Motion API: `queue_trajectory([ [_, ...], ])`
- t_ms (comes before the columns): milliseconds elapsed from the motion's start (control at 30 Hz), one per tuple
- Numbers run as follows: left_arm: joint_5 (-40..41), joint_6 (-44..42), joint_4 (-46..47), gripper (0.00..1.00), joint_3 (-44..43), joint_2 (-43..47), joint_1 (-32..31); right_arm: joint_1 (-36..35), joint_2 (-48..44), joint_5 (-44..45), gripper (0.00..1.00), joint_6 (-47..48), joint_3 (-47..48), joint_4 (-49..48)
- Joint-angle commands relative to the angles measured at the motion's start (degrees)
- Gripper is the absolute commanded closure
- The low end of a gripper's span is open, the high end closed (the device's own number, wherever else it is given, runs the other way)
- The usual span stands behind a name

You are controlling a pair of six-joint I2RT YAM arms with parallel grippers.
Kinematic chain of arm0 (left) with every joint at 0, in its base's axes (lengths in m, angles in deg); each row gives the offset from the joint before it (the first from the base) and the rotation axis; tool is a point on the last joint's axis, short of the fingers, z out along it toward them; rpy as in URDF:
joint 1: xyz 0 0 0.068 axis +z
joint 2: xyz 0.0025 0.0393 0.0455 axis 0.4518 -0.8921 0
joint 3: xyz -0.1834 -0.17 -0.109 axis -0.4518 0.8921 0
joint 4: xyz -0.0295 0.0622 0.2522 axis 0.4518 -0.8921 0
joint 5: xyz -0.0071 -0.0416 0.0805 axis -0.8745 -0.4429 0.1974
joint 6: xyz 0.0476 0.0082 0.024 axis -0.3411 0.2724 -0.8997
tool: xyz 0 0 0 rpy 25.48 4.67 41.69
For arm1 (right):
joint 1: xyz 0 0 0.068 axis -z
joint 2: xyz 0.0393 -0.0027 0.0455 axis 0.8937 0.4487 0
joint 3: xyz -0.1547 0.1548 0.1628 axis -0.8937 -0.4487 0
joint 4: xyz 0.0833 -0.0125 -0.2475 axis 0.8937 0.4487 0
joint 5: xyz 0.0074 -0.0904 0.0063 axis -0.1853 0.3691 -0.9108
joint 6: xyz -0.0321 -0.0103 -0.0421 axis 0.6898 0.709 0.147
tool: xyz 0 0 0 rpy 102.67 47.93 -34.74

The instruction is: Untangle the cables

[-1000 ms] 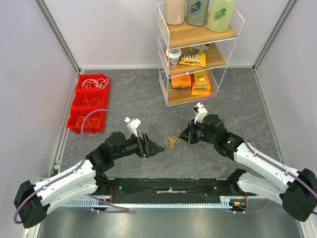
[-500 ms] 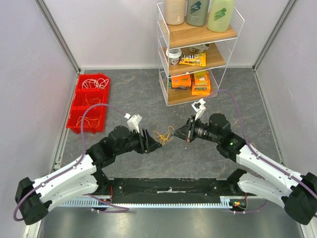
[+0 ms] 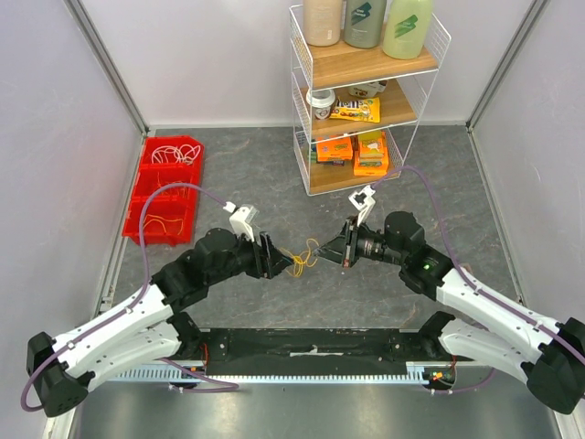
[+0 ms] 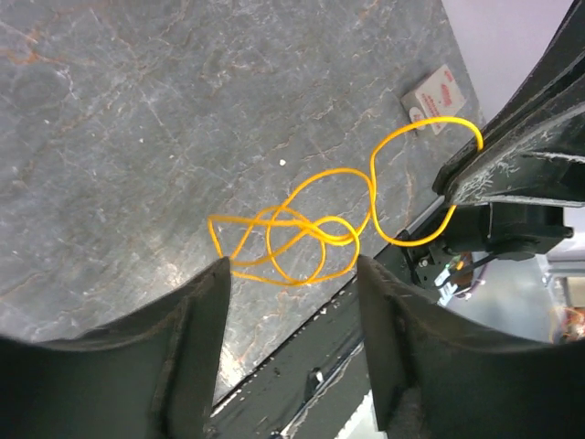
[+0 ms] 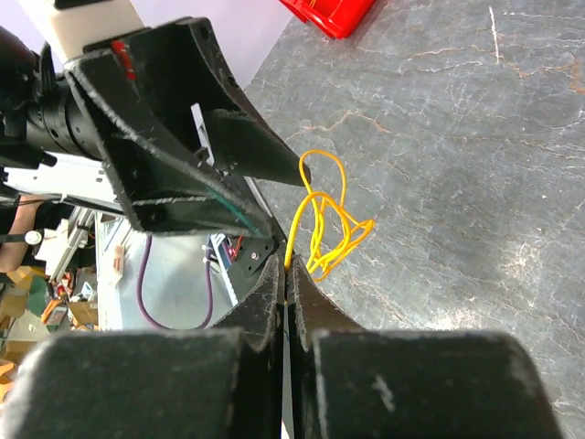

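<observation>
A thin yellow cable [image 3: 306, 251] hangs in small tangled loops well above the grey floor between my two grippers. My right gripper [image 5: 286, 267] is shut on one end of it, and the loops [image 5: 331, 229] dangle past its tips. My left gripper [image 4: 292, 267] is open, and the lowest loops [image 4: 292, 242] reach just between its fingertips without being pinched. In the top view the left gripper [image 3: 285, 262] faces the right gripper [image 3: 324, 256] at close range. More cables lie in the red bins: white coils [image 3: 172, 152] and orange ones [image 3: 164, 188].
A row of red bins [image 3: 146, 206] sits at the left wall. A white wire rack [image 3: 302, 119] with bottles and boxes stands at the back centre. A small white label [image 4: 437, 94] lies on the floor. The black base rail [image 3: 311, 346] runs along the near edge.
Both grippers rose and drew closer together, and the right one carried the cable left. The left jaws narrowed and are still closing around the loops.
</observation>
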Motion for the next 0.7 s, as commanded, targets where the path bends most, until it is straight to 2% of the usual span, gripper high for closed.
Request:
queue_trajectory([
  [0, -0.55, -12.87, 0.42, 0.44, -4.1, -0.68, 0.19, -0.47, -1.24, -2.94, 1.0, 2.53, 1.49, -0.45],
  [133, -1.26, -19.56, -0.89, 0.48, -3.75, 3.35, 0.19, -0.56, -2.82, -3.47, 1.0, 4.64, 1.84, 1.57],
  [200, -0.3, -21.15, -2.47, 0.48, -3.49, 5.11, 0.19, -0.56, -3.53, -3.91, 1.0, 4.91, 1.75, 2.1],
  [300, -0.29, -22.21, -4.67, 0.53, -3.49, 5.91, 0.19, -0.47, -3.88, -4.96, 1.0, 4.91, 1.66, 2.02],
  [567, -2.66, -19.4, -1.96, 0.53, -2.7, 1.61, 0.19, -0.56, -4.14, -6.72, 1.0, 3.5, 1.84, 0.26],
  [667, 0.67, -16.77, -0.38, 0.52, -1.73, -0.06, 0.28, -0.56, -4.49, -7.34, 1.0, 2.71, 1.84, -0.44],
])
